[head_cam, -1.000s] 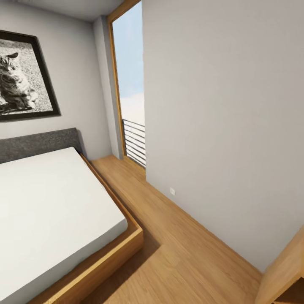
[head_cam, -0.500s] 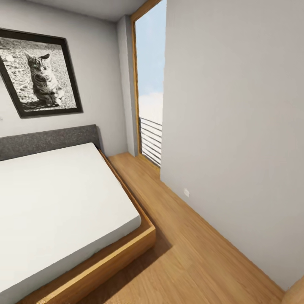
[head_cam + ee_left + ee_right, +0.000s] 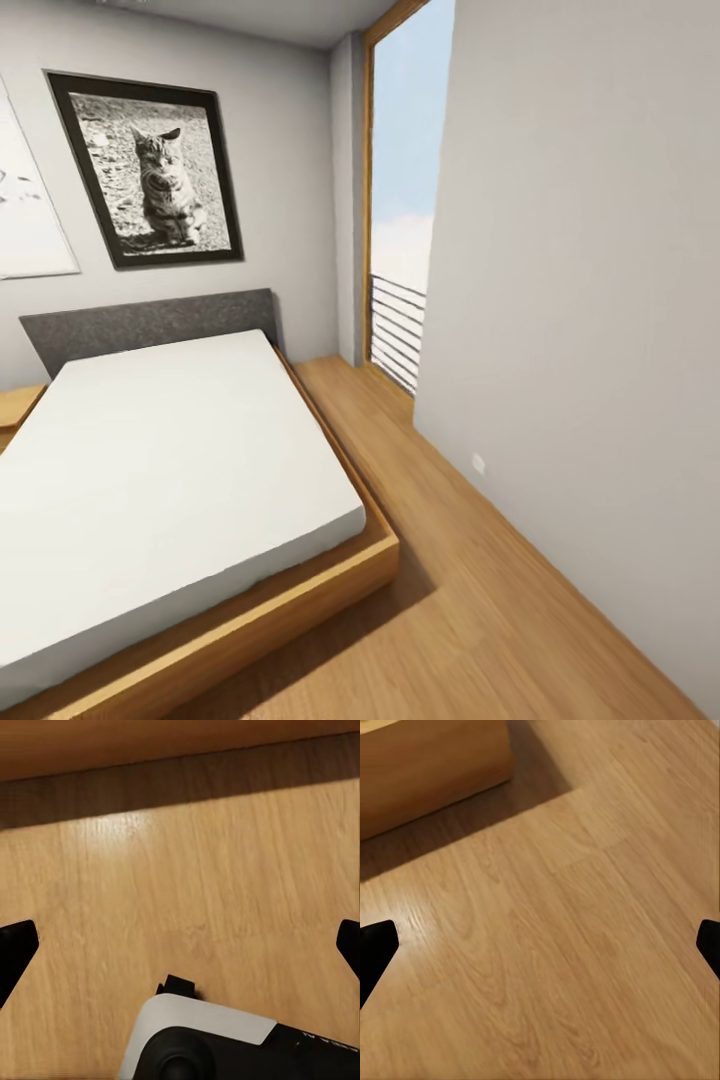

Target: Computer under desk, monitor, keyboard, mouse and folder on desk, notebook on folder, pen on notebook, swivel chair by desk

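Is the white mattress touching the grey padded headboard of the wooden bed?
Touching. In the head view, the white mattress meets the grey padded headboard along its far edge, with no gap visible between them.

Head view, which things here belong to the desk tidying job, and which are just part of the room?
Job things: none of them; both end effectors hang open over bare floor.

Just the room: bed, headboard, cat picture, window, railing, wall.
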Controlling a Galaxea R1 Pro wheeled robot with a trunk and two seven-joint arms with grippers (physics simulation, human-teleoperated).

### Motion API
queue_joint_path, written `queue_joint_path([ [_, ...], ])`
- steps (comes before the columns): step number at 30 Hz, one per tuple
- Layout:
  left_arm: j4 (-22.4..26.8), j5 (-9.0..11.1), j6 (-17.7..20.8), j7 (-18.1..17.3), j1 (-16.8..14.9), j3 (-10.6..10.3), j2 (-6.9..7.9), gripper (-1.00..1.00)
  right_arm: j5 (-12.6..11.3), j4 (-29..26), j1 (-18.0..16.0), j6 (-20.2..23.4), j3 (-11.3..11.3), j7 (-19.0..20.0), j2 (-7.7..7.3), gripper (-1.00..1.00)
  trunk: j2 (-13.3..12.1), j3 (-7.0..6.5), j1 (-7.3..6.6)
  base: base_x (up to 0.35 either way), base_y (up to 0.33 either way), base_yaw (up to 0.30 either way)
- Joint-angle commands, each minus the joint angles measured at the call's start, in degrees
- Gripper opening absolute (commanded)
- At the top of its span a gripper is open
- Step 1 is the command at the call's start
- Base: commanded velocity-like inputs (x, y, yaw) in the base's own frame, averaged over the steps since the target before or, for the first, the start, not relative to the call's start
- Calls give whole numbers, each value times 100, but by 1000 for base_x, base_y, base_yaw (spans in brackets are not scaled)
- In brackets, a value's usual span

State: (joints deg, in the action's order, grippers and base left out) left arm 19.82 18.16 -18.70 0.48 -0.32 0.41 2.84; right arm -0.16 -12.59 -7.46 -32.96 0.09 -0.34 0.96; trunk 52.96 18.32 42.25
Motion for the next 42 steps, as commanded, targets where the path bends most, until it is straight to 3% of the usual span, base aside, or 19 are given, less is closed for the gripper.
queue_joint_path([
  [1,-2,4,-15,5,-3,3,-1,100,-1,3,-2,-17,3,-3,0,100,4,10,0,0,0,264],
  [42,1,11,-19,5,-3,8,6,100,-1,3,-2,-19,0,-8,-7,100,4,150,0,0,0,265],
])
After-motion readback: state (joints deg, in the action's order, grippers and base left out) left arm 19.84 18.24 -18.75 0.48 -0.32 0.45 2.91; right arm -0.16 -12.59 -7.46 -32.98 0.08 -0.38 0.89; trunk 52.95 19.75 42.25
